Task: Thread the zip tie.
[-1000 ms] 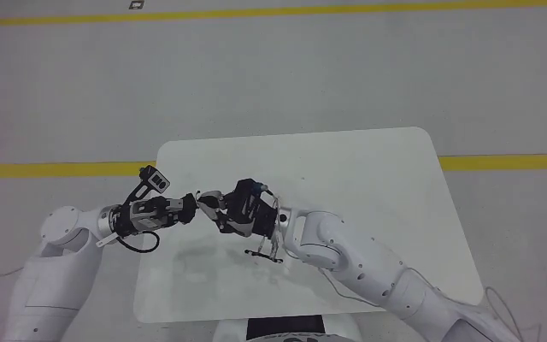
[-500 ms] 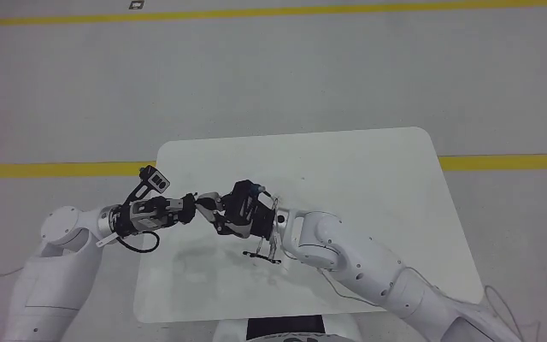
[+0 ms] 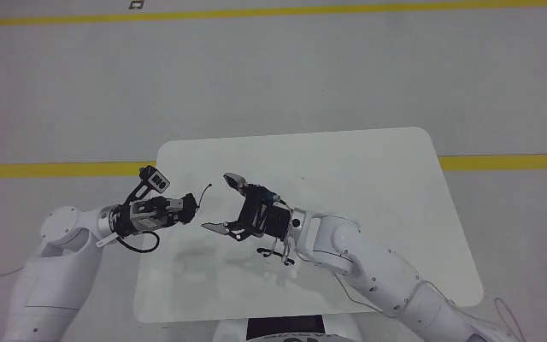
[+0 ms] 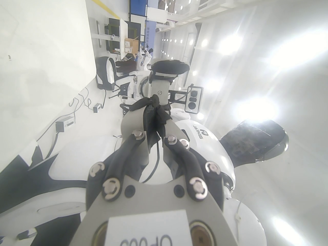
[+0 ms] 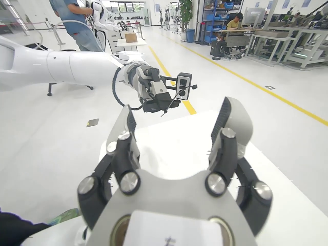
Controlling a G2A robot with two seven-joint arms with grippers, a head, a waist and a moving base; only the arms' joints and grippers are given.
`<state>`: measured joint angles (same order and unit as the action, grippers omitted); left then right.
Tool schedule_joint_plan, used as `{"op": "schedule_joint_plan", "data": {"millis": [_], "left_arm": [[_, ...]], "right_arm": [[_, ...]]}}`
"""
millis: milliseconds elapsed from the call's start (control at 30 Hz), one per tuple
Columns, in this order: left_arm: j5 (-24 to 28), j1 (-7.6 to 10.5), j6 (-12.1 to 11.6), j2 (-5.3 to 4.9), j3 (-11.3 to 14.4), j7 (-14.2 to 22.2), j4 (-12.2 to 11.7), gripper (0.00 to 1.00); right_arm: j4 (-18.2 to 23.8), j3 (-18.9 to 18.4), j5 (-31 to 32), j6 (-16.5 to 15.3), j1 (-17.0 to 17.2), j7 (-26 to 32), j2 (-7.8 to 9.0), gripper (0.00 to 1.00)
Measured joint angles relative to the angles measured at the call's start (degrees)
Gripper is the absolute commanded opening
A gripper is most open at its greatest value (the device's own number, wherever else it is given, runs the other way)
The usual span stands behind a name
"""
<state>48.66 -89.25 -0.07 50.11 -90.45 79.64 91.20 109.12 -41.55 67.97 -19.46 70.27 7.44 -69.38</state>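
A thin black zip tie (image 3: pixel 206 191) sticks up out of my left gripper (image 3: pixel 190 208), which is shut on its lower end above the left part of the white table (image 3: pixel 367 171). In the right wrist view the zip tie (image 5: pixel 176 97) slants up from the left gripper (image 5: pixel 157 104), its small head at the free upper end. In the left wrist view the left gripper (image 4: pixel 153 103) pinches the black strip (image 4: pixel 153 119). My right gripper (image 3: pixel 222 205) hangs open just right of the tie, apart from it. Nothing is held in the right gripper (image 5: pixel 179 119).
Both grippers hover over the table's left side, near its left edge (image 3: pixel 159 171). The table top (image 5: pixel 258 162) to the right and toward the back is bare white. A small dark speck (image 3: pixel 301 179) lies near the middle.
My right gripper, earlier shut close against the left gripper at the zip tie, has opened wide and drawn back to the right. The left arm has kept still.
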Motion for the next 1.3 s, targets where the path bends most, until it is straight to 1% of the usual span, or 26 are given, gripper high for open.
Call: {"op": "schedule_joint_plan", "data": {"millis": [67, 367, 433, 500, 600, 667, 733, 767, 867, 933, 967, 1033, 1233, 1300], "left_arm": [[0.0, 0.0, 0.0, 0.0, 0.0, 0.0, 0.0, 0.0], [0.05, 0.0, -0.04, 0.02, 0.0, -0.09, 0.08, 0.0], [1.41, -0.4, 0.11, 0.14, 0.03, -1.26, 0.83, 0.0], [4.75, -1.52, 1.63, 0.24, -0.22, -1.35, 1.66, 0.0], [10.23, -3.15, 4.21, 0.46, -0.3, -0.79, 1.99, 0.0], [13.44, -3.83, 5.96, 0.66, 0.29, -0.66, 1.92, 0.0], [15.2, -4.03, 7.14, 0.84, 1.11, -0.68, 1.68, 0.0], [16.03, -4.06, 7.71, 0.98, 1.82, -0.98, 1.48, 0.0], [18.15, -3.95, 8.4, 1.43, 3.8, -2.51, 1.17, 0.0], [19.12, -3.82, 8.17, 1.73, 5.03, -3.54, 1.17, 0.0], [19.2, -3.63, 7.3, 1.86, 5.45, -4.28, 1.27, 0.0], [18.96, -3.53, 6.59, 1.9, 5.53, -4.6, 1.34, 0.0], [18.93, -3.52, 6.76, 1.91, 5.51, -4.72, 1.33, 0.0], [19.09, -3.46, 6.53, 2.11, 6.04, -6.86, 1.69, 0.0]], "right_arm": [[0.42, -0.32, 2.36, 0.05, 0.24, 0.54, 0.17, 1.0], [0.35, -0.28, 1.54, 0.06, 0.19, 0.5, 0.14, 1.0], [0.35, -0.34, 1.79, 0.25, 0.17, 0.71, 0.16, 1.0], [0.92, -0.46, 5.2, 1.63, 0.14, 1.85, 0.22, 1.0], [2.06, 0.16, 13.5, 4.09, 0.86, 2.37, 0.3, 1.0], [2.43, 0.57, 17.82, 5.68, 1.59, 1.78, 0.31, 1.0], [2.59, 0.92, 21.14, 6.88, 2.07, 1.45, 0.31, 1.0], [2.59, 1.11, 22.33, 7.58, 1.98, 1.47, 0.36, 1.0], [2.34, 2.13, 22.03, 9.27, 0.33, 2.97, 0.81, 1.0], [2.14, 3.14, 21.96, 10.92, -1.01, 3.87, 1.24, 1.0], [2.0, 3.93, 21.96, 12.18, -2.11, 4.56, 1.59, 1.0], [1.94, 4.49, 21.97, 13.1, -2.97, 5.07, 1.85, 1.0], [1.95, 4.44, 21.98, 13.03, -2.93, 5.03, 1.83, 1.0], [1.99, 4.53, 21.98, 12.63, -2.93, 4.4, 1.83, 1.0]]}}
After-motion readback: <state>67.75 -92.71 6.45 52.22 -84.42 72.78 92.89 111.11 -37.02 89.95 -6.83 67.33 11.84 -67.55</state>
